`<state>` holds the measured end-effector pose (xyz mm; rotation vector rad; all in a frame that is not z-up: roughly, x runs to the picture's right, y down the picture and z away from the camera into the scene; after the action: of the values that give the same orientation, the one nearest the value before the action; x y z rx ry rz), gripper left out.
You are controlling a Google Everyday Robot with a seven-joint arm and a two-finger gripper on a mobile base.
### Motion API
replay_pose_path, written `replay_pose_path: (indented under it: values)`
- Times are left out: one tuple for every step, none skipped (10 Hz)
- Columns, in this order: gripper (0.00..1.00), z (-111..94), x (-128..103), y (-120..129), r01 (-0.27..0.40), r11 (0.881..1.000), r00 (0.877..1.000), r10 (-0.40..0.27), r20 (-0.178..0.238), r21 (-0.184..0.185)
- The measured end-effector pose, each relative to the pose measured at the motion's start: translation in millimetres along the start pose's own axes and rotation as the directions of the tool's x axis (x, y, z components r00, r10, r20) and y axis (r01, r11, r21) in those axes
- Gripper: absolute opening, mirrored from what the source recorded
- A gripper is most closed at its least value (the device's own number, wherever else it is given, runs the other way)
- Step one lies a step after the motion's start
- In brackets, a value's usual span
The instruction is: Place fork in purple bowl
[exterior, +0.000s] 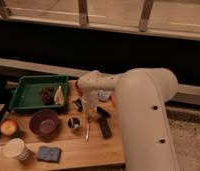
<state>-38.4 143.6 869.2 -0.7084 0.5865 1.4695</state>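
Wooden counter (pixel 68 150): pale boards that carry everything listed below.
Silver fork (pixel 87 131): lies flat near the counter's middle, its length running toward the front edge. Its far end reaches up under the gripper.
Gripper (pixel 88 111): points down at the fork's far end. Its fingers are pressed together and seem to pinch that end, while the rest of the fork lies on the wood.
Purple bowl (pixel 44 121): upright, left of the middle and apart from the fork.
Metal cup (pixel 73 123): small, standing between the purple bowl and the fork.
Green tray (pixel 28 94): at the back left corner, holding a dark lumpy thing (pixel 47 94) and a pale yellow piece (pixel 59 96).
Black bar (pixel 105 127): flat, just right of the fork.
Apple (pixel 8 127): at the left edge, beside the purple bowl.
Paper cup (pixel 15 148): at the front left corner.
Blue sponge (pixel 49 153): by the front edge, right of the paper cup.
White arm (pixel 143 110): bulky, covering the counter's right side.
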Motion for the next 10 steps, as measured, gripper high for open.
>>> replay_pose_path:
  values:
    - [0.00,-11.2,-0.7,-0.2,0.005,1.000,1.000,-0.005,0.019,0.003]
    - [0.00,-22.2,-1.3,0.5,0.011,1.000,0.999,-0.011,0.038,0.003]
    - [0.00,-27.4,-2.2,1.1,0.015,1.000,0.999,-0.015,0.050,0.002]
    - [0.00,-31.9,-3.1,1.8,0.018,1.000,0.998,-0.018,0.062,-0.003]
    - [0.00,-36.6,-4.2,0.8,0.021,1.000,0.997,-0.020,0.074,-0.003]
    - [0.00,-41.8,-5.3,0.1,0.022,1.000,0.996,-0.022,0.086,-0.002]
    - [0.00,-47.2,-6.4,0.1,0.022,1.000,0.995,-0.022,0.097,0.001]
    - [0.00,-58.1,-8.4,0.8,0.029,1.000,0.993,-0.030,0.117,0.006]
    - [0.00,-74.2,-10.0,0.4,0.036,0.999,0.989,-0.038,0.142,0.018]
    - [0.00,-90.1,-11.8,0.7,0.040,0.999,0.985,-0.044,0.167,0.028]
